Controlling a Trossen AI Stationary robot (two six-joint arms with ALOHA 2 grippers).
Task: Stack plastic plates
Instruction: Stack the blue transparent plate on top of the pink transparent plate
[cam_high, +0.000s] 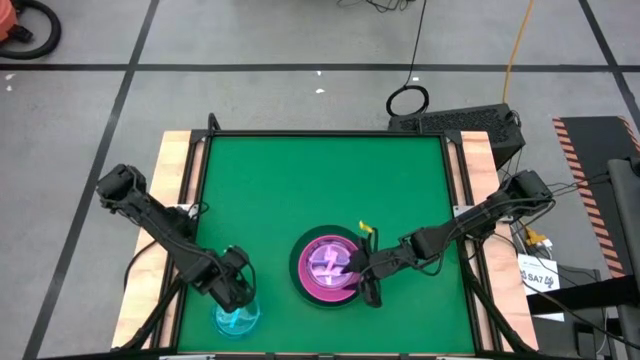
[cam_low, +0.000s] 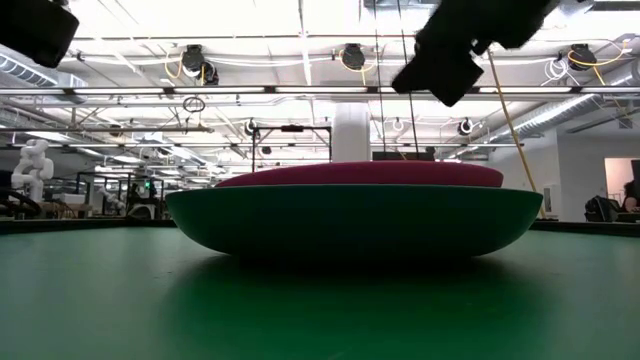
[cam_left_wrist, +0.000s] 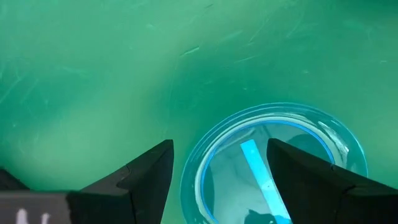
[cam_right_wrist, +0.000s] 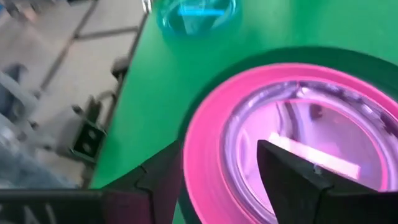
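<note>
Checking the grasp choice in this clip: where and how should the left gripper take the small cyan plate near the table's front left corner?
Probably by its thin raised rim. The cyan plate lies flat and alone on the green table, apart from the stack, so only the edge gives purchase. The open left gripper hangs above it; coming straight down, one finger inside the rim, one outside, looks best.

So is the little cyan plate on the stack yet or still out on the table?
Still out: the cyan plate lies on the mat beneath the left claw, apart from the stack.
</note>
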